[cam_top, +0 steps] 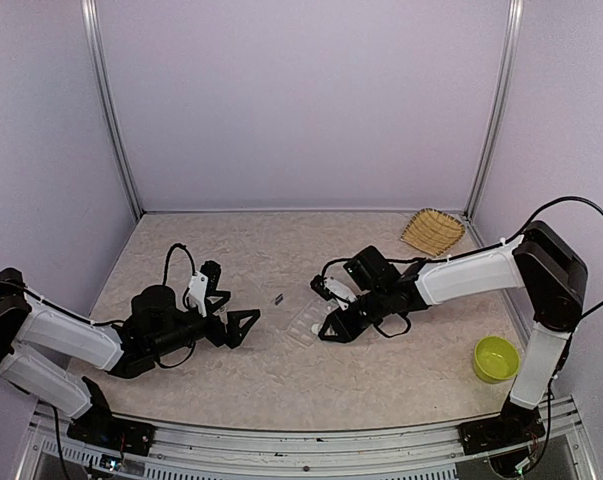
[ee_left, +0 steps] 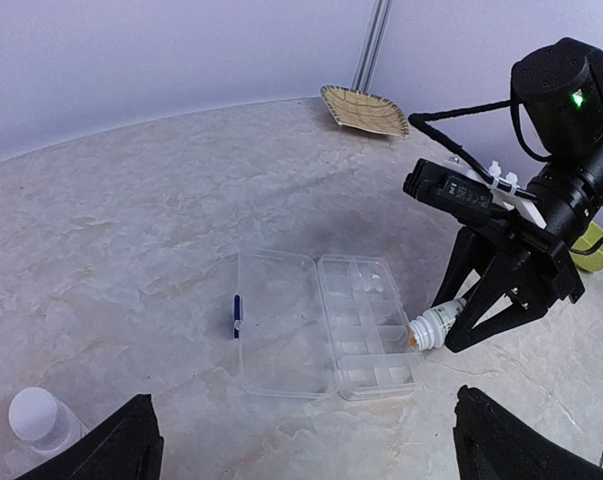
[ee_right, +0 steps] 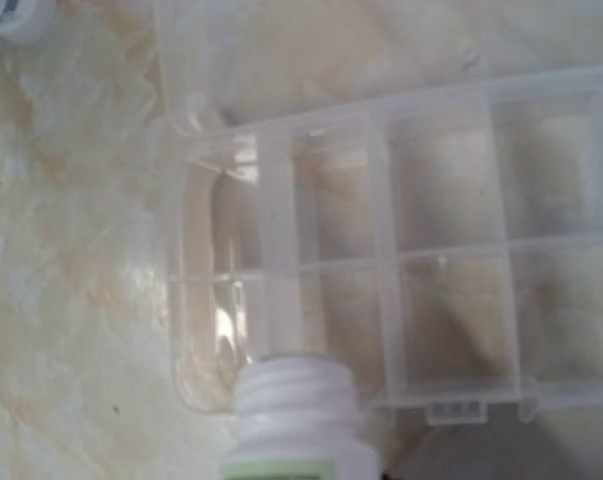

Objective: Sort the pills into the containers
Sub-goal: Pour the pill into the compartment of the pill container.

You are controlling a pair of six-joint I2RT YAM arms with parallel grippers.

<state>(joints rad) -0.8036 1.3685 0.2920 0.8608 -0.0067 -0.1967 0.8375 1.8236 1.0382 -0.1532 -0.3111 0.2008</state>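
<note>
The containers are one clear compartment box [ee_left: 371, 340] lying with its hinged lid [ee_left: 281, 335] folded open to the left; it also shows in the top view [cam_top: 306, 325]. A few pale specks, perhaps pills [ee_left: 373, 285], lie in a far compartment. My right gripper [cam_top: 333, 322] is shut on a small white bottle [ee_left: 436, 325], tipped with its open mouth at the box's right edge. The bottle's threaded neck [ee_right: 296, 410] fills the bottom of the right wrist view, over the corner compartments [ee_right: 431, 230]. My left gripper [cam_top: 236, 305] stands wide open and empty, left of the box.
A woven basket [cam_top: 431, 230] rests at the back right and a lime-green bowl [cam_top: 495, 358] sits by the right arm's base. A round white capped bottle [ee_left: 41, 420] stands near my left gripper. A small blue-and-white object lies by the lid's edge.
</note>
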